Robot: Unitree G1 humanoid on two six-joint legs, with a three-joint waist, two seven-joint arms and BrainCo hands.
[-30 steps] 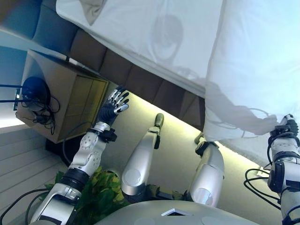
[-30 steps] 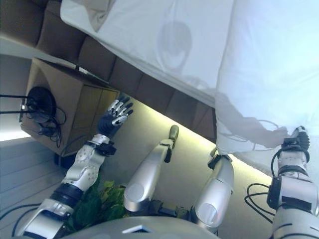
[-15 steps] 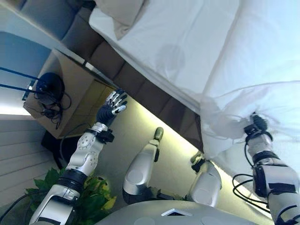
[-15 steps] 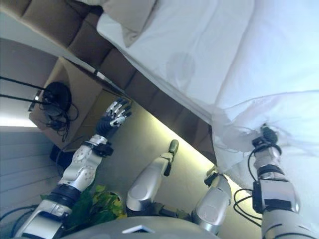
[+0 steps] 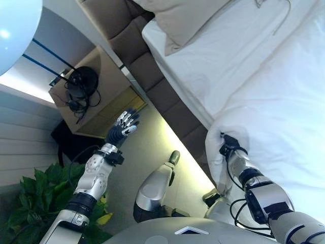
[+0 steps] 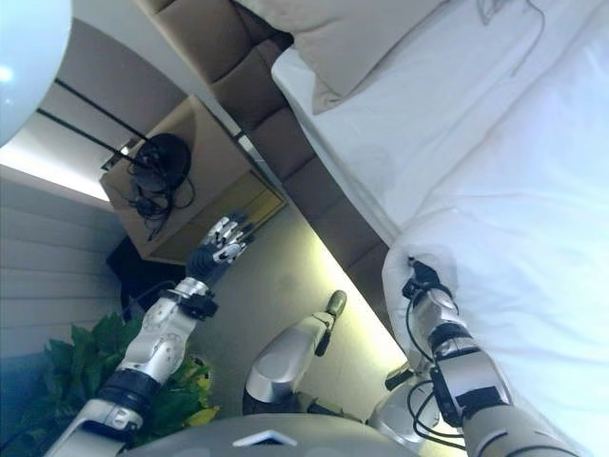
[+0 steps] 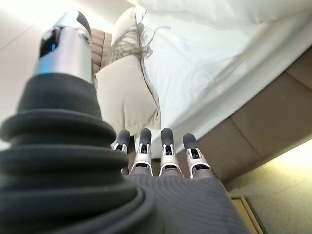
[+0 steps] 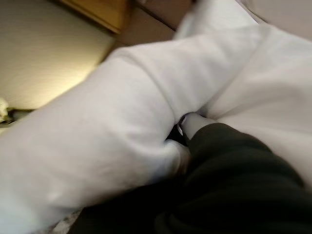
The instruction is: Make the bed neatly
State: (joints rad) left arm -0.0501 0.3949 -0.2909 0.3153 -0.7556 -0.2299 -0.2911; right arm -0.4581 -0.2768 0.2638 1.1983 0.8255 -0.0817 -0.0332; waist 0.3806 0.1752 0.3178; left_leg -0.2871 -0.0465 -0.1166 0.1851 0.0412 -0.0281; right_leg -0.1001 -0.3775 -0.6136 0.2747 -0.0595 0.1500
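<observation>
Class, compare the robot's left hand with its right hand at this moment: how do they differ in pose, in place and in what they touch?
The left hand is spread open with straight fingers; the right hand is buried in the white duvet, its fingers hidden by cloth. The left hand hangs in free air beside the bed, near the wooden nightstand, touching nothing; the right hand is at the duvet's edge, wrapped by it. Both have dark ribbed covers.

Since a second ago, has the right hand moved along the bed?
Yes. The right hand, buried in the white duvet, has travelled up the bed's edge toward the beige pillow.
</observation>
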